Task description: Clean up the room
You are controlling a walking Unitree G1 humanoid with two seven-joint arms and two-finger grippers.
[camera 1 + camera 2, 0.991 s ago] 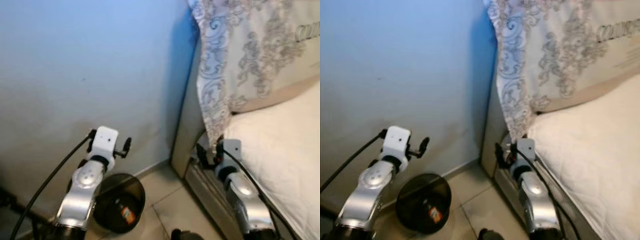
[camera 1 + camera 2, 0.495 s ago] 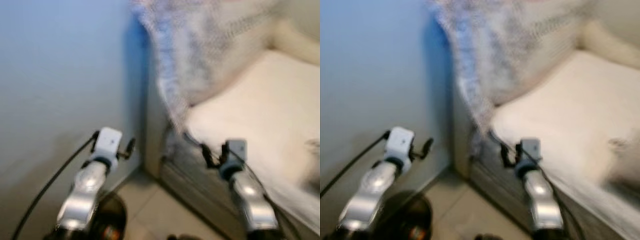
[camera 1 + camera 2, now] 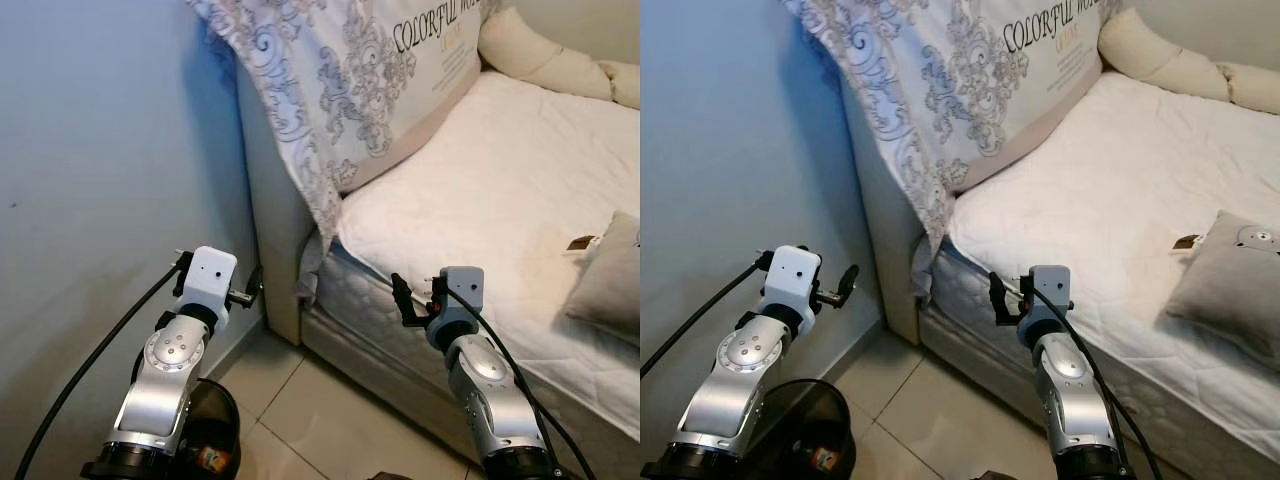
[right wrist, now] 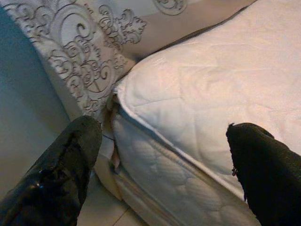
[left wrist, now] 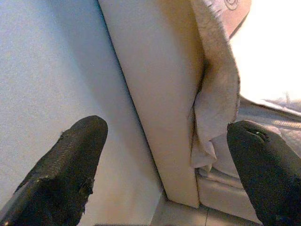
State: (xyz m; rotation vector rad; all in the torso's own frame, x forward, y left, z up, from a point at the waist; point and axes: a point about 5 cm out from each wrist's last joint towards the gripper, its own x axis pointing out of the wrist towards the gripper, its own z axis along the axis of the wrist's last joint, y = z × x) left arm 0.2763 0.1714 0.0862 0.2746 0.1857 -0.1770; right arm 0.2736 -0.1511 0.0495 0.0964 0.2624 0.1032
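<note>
The bed (image 3: 520, 190) takes up the right side, its white quilted mattress running up to the headboard (image 3: 268, 230), which stands against the blue-grey wall (image 3: 100, 150). A large patterned pillow (image 3: 340, 70) with printed lettering leans at the head end, its corner drooping over the mattress edge and down beside the headboard. Cream bolsters (image 3: 545, 55) lie along the far edge of the bed. Over at the right edge of the mattress sits a grey cushion (image 3: 1230, 285), and just beside it a small dark scrap (image 3: 580, 242) rests on the sheet.

Down on the tiled floor (image 3: 320, 420), a dark round bin (image 3: 205, 445) sits by the wall under the left arm, something orange showing inside.

The left gripper (image 5: 164, 160) is held up near the foot of the headboard, fingers (image 5: 66, 165) spread wide apart, gripping nothing, touching nothing. The right gripper (image 4: 164, 165) hovers at the mattress's near edge, fingers (image 4: 61, 169) likewise spread wide and empty.
</note>
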